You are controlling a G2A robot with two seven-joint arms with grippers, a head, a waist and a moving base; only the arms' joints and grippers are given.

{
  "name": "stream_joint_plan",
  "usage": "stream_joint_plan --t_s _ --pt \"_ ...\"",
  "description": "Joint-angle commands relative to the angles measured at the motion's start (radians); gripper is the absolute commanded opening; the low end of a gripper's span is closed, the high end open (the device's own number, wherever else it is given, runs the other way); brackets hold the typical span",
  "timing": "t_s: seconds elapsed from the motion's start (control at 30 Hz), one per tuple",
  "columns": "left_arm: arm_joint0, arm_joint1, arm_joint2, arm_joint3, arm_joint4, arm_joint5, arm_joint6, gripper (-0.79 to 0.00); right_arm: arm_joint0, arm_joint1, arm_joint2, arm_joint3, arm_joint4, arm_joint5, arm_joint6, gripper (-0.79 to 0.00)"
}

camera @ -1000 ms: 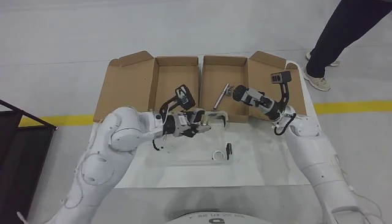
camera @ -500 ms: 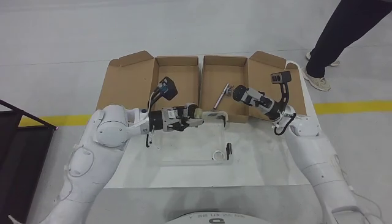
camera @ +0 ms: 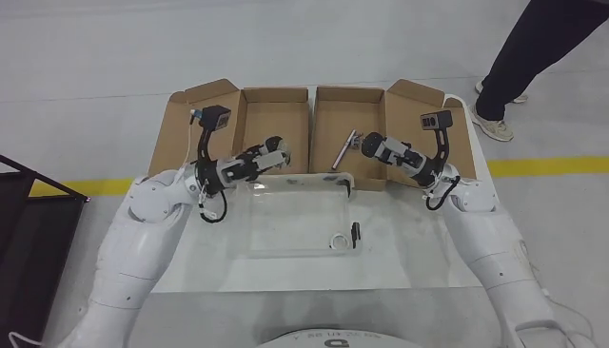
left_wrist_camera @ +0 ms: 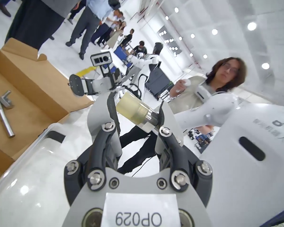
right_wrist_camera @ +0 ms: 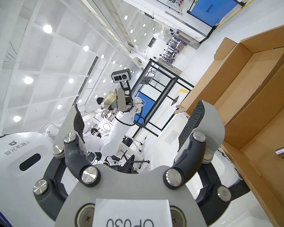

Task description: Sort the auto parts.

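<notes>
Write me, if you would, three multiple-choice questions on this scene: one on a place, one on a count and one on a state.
1. Where does the metal rod lie? A. in the clear tray B. in the cardboard box by the right arm C. on the bare table
2. How many cardboard boxes stand open on the table? A. one B. three C. two
3. How is the left pincer? A. shut on a capped cylinder B. open and empty C. shut on the rod
Answers: 1 B, the rod rests on that box's floor, outside the tray; 2 C, a second box sits beside it, flaps spread; 3 A, it grips the cylinder.
</notes>
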State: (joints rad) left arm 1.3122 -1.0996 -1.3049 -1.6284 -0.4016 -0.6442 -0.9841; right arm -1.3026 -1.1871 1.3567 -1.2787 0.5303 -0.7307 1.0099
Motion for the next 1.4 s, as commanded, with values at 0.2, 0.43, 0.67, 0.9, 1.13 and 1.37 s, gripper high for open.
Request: stream_joint_plan --t_s 0.2,0.43,0.67,0.9,1.13,1.37 --pt "-0.003 0.002 -0.006 0.001 0.033 0.002 -0.005 -0.785 0.0 0.0 0.0 0.0 0.0 0.0 0.0 0.0" --pt "0.0 -0.006 0.008 -0.029 -0.478 0.14 -0.101 -0.785 0.0 0.0 0.0 0.0 0.0 0.0 0.0 0.0" --pt "-0.002 -0.018 -0.012 0.008 -0.95 0.333 -0.285 -0.785 0.0 0.0 0.0 0.0 0.0 0.0 0.0 0.0" --pt "-0.015 -0.04 0.018 0.058 -1.202 0.501 -0.374 -0.785 0.0 0.0 0.0 0.0 0.0 0.0 0.0 0.0" --pt "-0.029 -0.053 0.02 0.067 -1.196 0.532 -0.427 -0.785 0.0 0.0 0.0 0.0 0.0 0.0 0.0 0.0" --pt "-0.042 -0.06 -0.024 0.046 -1.065 0.37 -0.499 -0.785 0.0 0.0 0.0 0.0 0.0 0.0 0.0 0.0"
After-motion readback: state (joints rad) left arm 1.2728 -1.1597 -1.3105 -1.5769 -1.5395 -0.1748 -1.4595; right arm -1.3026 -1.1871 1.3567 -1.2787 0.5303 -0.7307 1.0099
